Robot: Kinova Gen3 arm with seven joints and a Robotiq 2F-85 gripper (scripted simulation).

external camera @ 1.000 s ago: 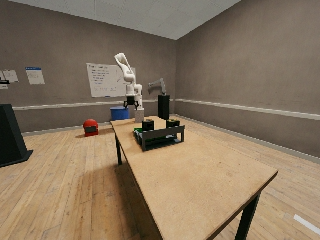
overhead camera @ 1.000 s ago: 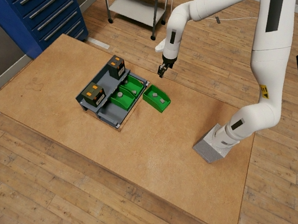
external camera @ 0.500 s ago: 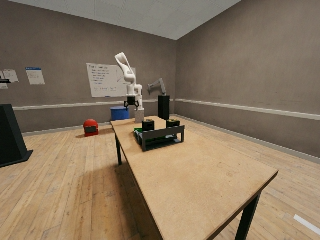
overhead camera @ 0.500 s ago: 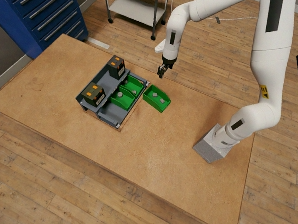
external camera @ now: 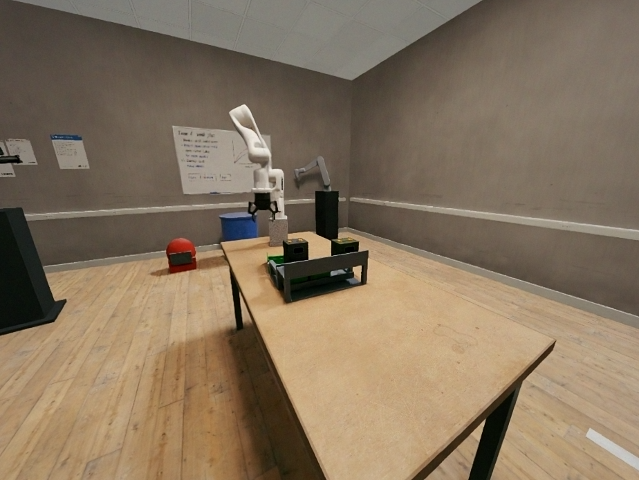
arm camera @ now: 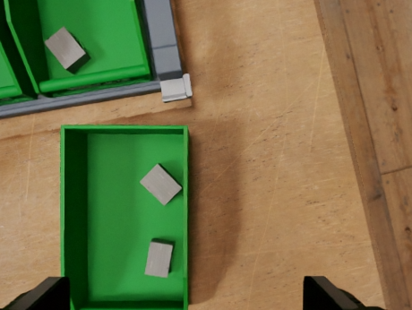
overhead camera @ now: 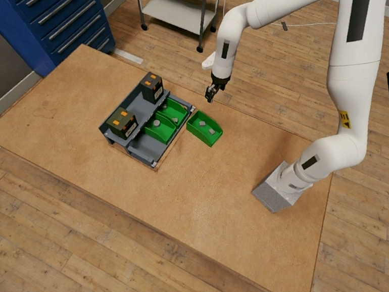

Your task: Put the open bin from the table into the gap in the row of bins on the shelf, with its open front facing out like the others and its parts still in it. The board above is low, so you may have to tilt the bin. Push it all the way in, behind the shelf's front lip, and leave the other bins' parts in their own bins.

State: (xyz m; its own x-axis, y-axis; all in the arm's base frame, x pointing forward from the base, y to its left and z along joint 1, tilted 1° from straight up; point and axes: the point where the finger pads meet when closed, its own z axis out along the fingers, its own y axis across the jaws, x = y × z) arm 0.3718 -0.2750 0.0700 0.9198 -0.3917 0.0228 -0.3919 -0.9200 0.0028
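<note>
The loose green bin [overhead camera: 204, 128] stands on the table just in front of the grey shelf [overhead camera: 143, 124], with two grey blocks [arm camera: 160, 184] in it. In the wrist view the bin [arm camera: 124, 215] lies at lower left, below the shelf's front lip [arm camera: 81, 100]. Two green bins [overhead camera: 164, 120] sit on the shelf's far part; the near end of the row is an empty gap [overhead camera: 146, 148]. My gripper [overhead camera: 211, 94] is open and empty, hanging above the table beyond the loose bin's far side. It also shows in the exterior view [external camera: 263, 209].
Two dark boxes with orange marks [overhead camera: 136, 104] stand on the shelf's upper board. The table's far edge [arm camera: 358, 157] runs close beside the gripper. The robot's base block [overhead camera: 278, 190] stands on the table to the right.
</note>
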